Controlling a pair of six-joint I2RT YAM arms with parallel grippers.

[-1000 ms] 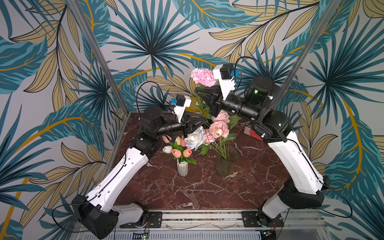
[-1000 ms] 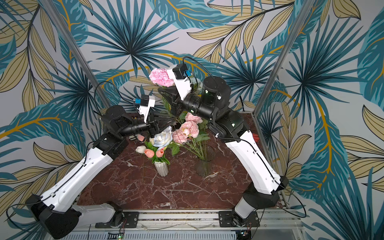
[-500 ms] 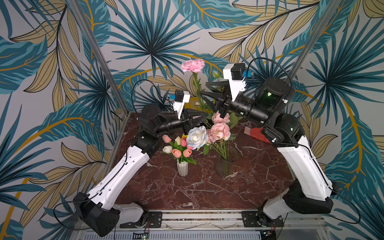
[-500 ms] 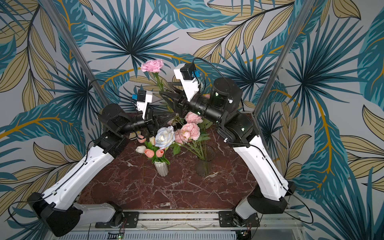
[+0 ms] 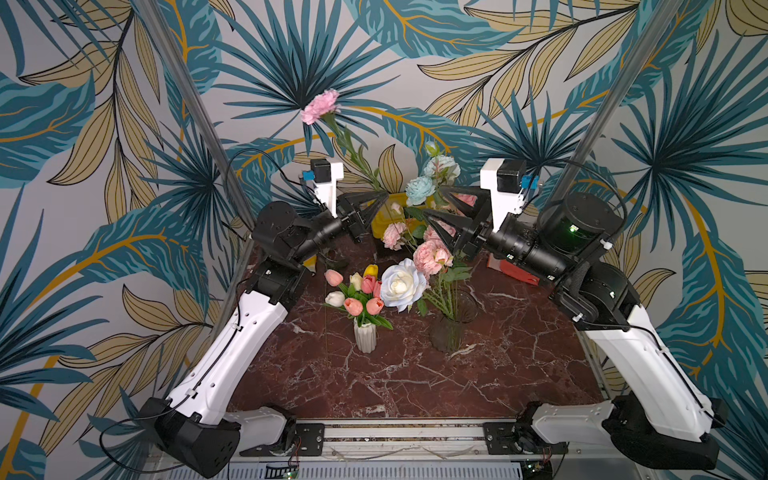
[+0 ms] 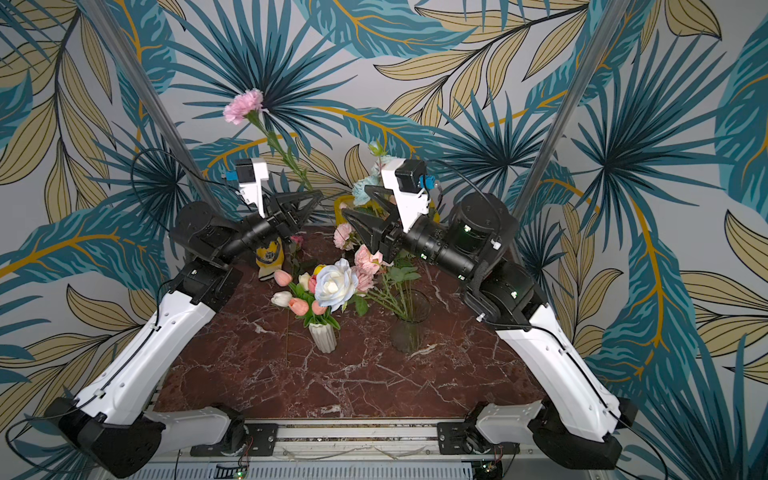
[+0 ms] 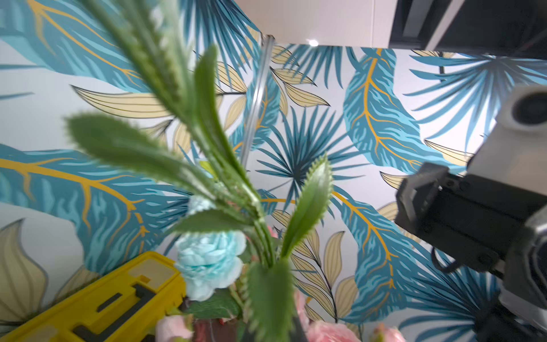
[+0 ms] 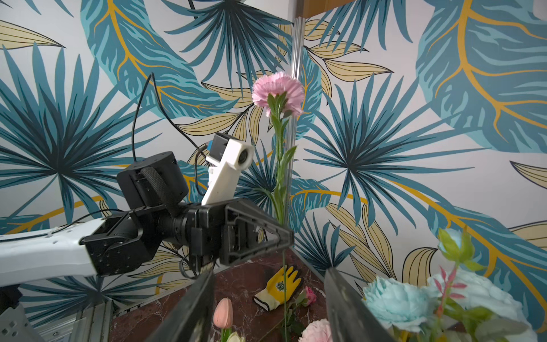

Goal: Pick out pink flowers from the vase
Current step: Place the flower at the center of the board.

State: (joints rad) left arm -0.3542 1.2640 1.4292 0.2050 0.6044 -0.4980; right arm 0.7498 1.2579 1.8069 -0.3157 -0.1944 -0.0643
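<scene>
The left end effector (image 5: 384, 196) is closed tight on the green stem of a pink carnation (image 5: 320, 107). The flower is held high above the far left part of the counter (image 5: 415, 382), its bloom leaning up and to the left, and a thin tail of stem hangs below the jaws. Just to its right, the right end effector (image 5: 434, 202) hovers with its jaws spread well apart and nothing between them. It is above the pink roses (image 5: 432, 255) standing in the glass vase (image 5: 451, 328), which have a white rose (image 5: 401, 284) just to their left. Coral-pink tulips (image 5: 353, 306) fill the white ribbed vase (image 5: 365, 338), left of the glass one. A yellow glove (image 8: 279, 285) lies on the far left of the counter, with a small pink bloom (image 8: 309, 294) beside it.
</scene>
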